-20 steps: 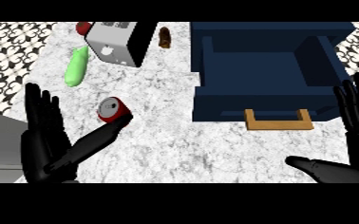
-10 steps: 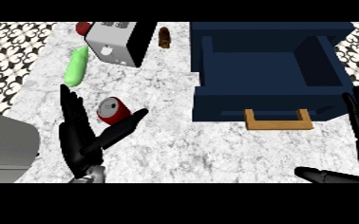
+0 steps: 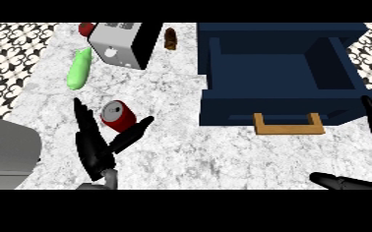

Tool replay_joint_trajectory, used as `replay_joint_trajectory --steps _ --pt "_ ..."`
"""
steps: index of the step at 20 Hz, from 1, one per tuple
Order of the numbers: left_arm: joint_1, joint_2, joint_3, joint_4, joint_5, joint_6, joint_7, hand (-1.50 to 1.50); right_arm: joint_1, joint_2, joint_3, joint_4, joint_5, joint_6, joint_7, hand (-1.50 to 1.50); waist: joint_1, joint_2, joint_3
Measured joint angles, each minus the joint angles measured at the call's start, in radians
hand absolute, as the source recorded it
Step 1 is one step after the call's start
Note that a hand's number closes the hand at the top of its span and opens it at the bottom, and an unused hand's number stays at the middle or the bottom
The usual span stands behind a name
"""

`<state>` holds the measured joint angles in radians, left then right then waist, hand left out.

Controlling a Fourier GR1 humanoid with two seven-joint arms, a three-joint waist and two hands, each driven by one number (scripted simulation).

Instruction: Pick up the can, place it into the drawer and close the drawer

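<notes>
Step in hand, judging by the layout: reaching for the grasp, nothing lifted yet. Small red cylindrical can with a silver top [image 3: 117,116] lying tilted on the white marbled surface [image 3: 218,157], well left of the open dark-blue drawer with its tan wooden handle [image 3: 287,124]. Left black robot hand [image 3: 96,146] spread open just below the can, fingers up one side and thumb toward the other, holding nothing; whether touching the can, cannot tell. Right robot hand [image 3: 340,181] low at the right edge, only dark fingers showing, apparently straight and empty. Next, probably: closing round the can, then lifting and carrying it rightward over the drawer's front wall. Drawer closing comes last.
</notes>
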<state>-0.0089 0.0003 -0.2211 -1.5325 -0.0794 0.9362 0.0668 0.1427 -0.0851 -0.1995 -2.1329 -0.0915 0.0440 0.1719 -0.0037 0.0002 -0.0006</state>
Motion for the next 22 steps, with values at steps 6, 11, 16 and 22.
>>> replay_joint_trajectory --steps 6,11,16,22 --pt "0.013 0.0 0.062 0.124 0.177 -0.039 -0.197 -1.5 0.012 -0.018 -0.043 -0.054 -0.048 0.019 0.054 -1.5 0.0 0.0 0.0" --pt "-0.007 0.0 0.086 0.25 0.306 -0.067 -0.342 -1.5 0.033 -0.01 -0.054 -0.103 -0.058 0.032 0.081 -1.5 -0.001 0.0 0.0" --pt "-0.089 0.001 0.131 0.426 0.434 -0.1 -0.485 -1.5 0.032 -0.005 -0.06 -0.105 -0.049 0.042 0.082 -1.5 -0.002 0.0 0.0" --pt "-0.129 0.0 0.21 0.561 0.508 -0.179 -0.588 -1.5 0.034 0.01 -0.058 -0.097 -0.02 0.051 0.074 -1.5 -0.001 0.0 0.0"
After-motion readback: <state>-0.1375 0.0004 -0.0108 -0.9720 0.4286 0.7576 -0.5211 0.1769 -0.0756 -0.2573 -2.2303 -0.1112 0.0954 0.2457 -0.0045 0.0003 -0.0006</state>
